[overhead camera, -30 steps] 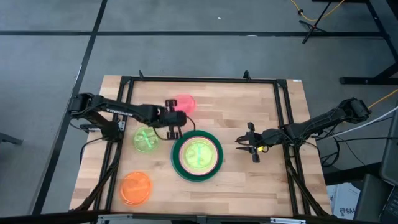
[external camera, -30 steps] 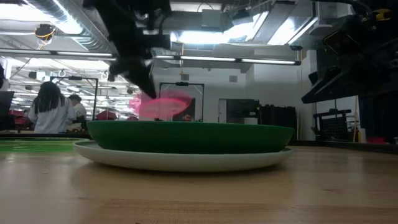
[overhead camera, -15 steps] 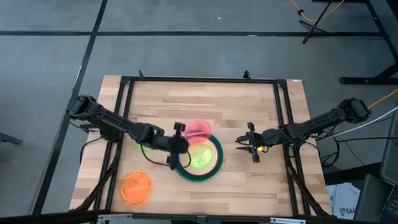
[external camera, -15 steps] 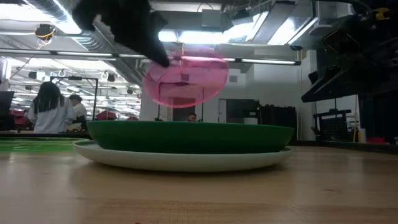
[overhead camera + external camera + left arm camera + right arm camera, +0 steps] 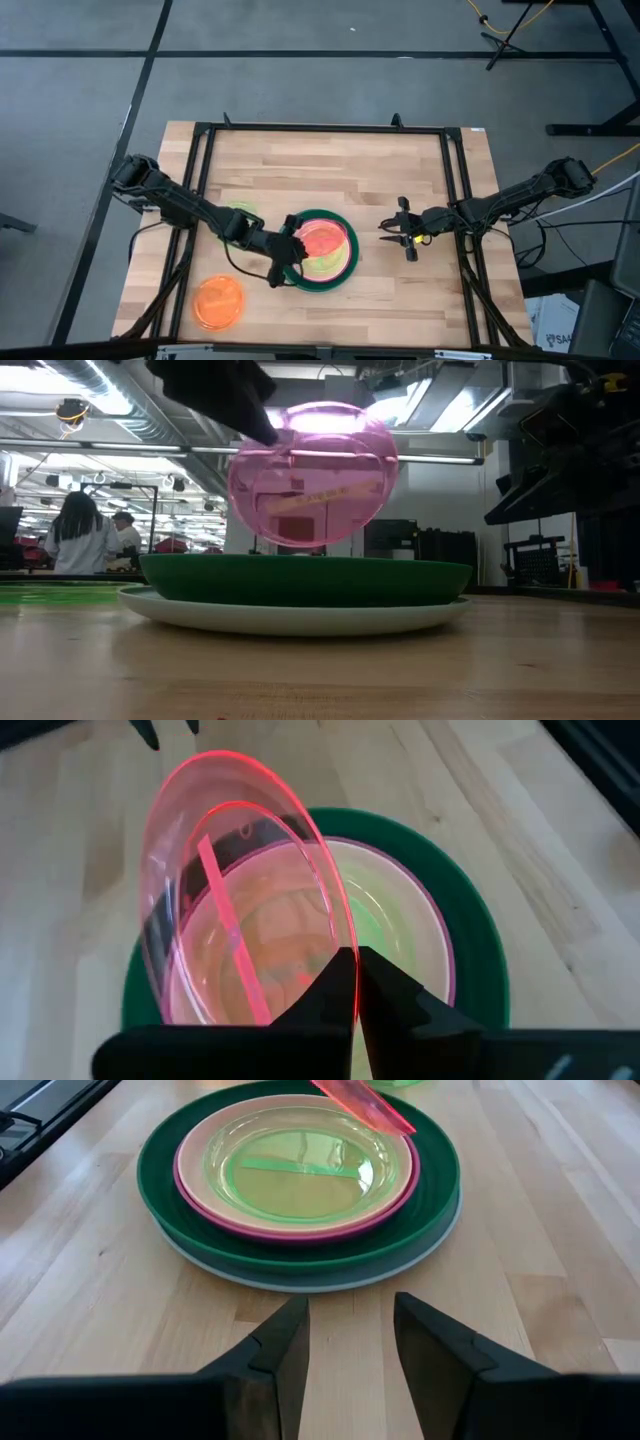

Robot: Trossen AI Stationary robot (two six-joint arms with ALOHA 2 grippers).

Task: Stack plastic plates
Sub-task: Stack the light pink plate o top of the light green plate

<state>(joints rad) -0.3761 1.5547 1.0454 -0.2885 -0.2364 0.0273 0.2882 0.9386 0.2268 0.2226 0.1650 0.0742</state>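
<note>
A stack of plates sits at mid-table: light blue (image 5: 284, 270) at the bottom, then dark green (image 5: 440, 1190), magenta (image 5: 190, 1190), peach (image 5: 395, 1180) and a translucent lime green plate (image 5: 290, 1175). My left gripper (image 5: 290, 250) is shut on a translucent red plate (image 5: 320, 240), which it holds steeply tilted over the stack (image 5: 310, 475). The second lime plate (image 5: 240, 210) lies left of the stack, half under the left arm. The orange plate (image 5: 218, 302) lies near the front left. My right gripper (image 5: 392, 232) hovers open just right of the stack. My left gripper pinches the red plate's rim (image 5: 340, 935) between its two fingers, one on each face of the plate. It comes from the table's left, slanting down. The plate is lifted over the stack and stands steeply tilted below the fingers (image 5: 262, 430).
A black frame rail (image 5: 455, 200) runs along the table's right side, and another (image 5: 195, 180) along its left side. Bare wood lies on the far side of the stack and near the front right. People (image 5: 85, 535) stand in the room behind.
My left gripper has carried the red plate from the far left of the stack toward the near edge and right, until it is over the stack. The plate has tipped from nearly flat to steeply tilted.
</note>
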